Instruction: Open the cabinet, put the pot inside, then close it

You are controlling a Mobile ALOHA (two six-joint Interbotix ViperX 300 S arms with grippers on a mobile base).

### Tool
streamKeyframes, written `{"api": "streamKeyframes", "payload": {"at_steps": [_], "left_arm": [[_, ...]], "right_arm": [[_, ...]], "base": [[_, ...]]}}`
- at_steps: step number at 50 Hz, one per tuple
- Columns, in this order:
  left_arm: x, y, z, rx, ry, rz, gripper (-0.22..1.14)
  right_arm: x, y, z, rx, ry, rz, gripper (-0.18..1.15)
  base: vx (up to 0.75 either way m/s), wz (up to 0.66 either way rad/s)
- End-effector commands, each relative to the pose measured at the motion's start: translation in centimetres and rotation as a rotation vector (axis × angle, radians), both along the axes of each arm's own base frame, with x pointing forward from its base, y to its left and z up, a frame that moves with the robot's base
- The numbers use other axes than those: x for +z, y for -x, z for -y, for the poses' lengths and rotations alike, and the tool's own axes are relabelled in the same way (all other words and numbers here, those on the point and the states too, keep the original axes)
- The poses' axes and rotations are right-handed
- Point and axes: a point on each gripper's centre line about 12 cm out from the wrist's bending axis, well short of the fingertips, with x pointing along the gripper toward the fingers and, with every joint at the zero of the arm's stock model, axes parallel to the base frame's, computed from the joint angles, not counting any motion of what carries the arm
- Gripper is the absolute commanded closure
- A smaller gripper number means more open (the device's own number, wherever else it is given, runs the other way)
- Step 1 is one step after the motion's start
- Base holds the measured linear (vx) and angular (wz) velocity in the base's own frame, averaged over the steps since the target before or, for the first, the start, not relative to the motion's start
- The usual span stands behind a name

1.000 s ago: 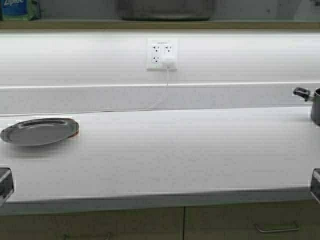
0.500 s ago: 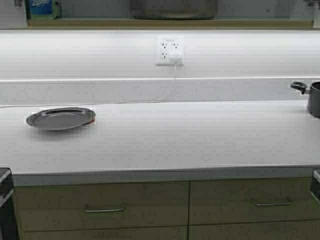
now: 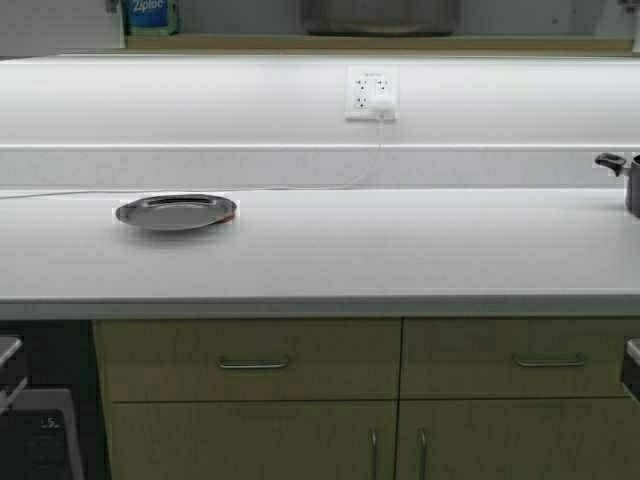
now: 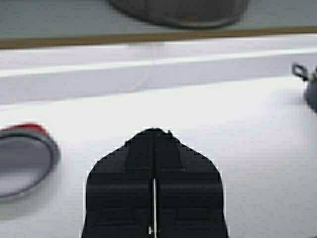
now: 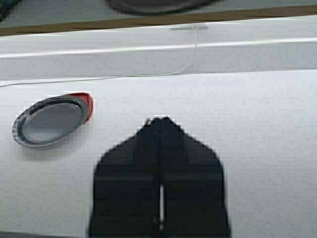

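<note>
The cabinet [image 3: 350, 43] shows as its tan bottom edge and grey inside at the top of the high view; part of its open left door shows at the top left. The pot [image 3: 380, 15] stands inside it, cut off by the frame top. The pot also shows in the left wrist view [image 4: 178, 12] and the right wrist view [image 5: 148, 5]. My left gripper [image 4: 154, 131] is shut and empty, well above the height of the counter top. My right gripper [image 5: 161, 119] is shut and empty too. Only slivers of the arms show at the lower corners of the high view.
A steel plate [image 3: 175, 211] lies on the white counter [image 3: 400, 250] at the left. Another dark pot [image 3: 630, 180] sits at the right edge. A wall outlet [image 3: 371, 93] has a white cord. Tan base drawers [image 3: 250, 362] are below. A blue box [image 3: 148, 14] stands in the cabinet.
The robot has driven back from the counter and to the left; the scene shifts right and up, and the counter front, drawers and lower doors come into view. Both grippers stay shut.
</note>
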Motion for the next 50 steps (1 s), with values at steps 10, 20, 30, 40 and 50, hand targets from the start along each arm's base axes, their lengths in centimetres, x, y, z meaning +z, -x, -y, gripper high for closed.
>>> {"api": "streamKeyframes", "payload": {"at_steps": [10, 20, 30, 40, 50], "left_arm": [[2.6, -1.5, -5.6, 0.135, 0.021, 0.024, 0.88], [5.5, -1.1, -11.9, 0.277, 0.035, 0.058, 0.88], [9.4, -0.8, -19.3, 0.445, 0.042, 0.086, 0.88], [12.8, -1.3, -26.7, 0.622, 0.034, 0.114, 0.88], [14.8, -5.6, -30.2, 0.646, 0.027, 0.117, 0.88]], "right_arm": [[2.4, -0.1, 4.5, -0.153, 0.039, 0.029, 0.89], [5.2, 0.0, 10.1, -0.351, 0.13, 0.035, 0.89], [9.1, -0.4, 16.2, -0.559, 0.163, 0.084, 0.9], [11.6, -4.6, 21.1, -0.651, 0.169, 0.094, 0.9], [12.7, -11.7, 24.7, -0.662, 0.169, 0.092, 0.9]], "base": [[-0.23, 0.02], [-0.18, -0.06], [-0.17, -0.07], [-0.15, -0.07], [-0.11, -0.01]]}}
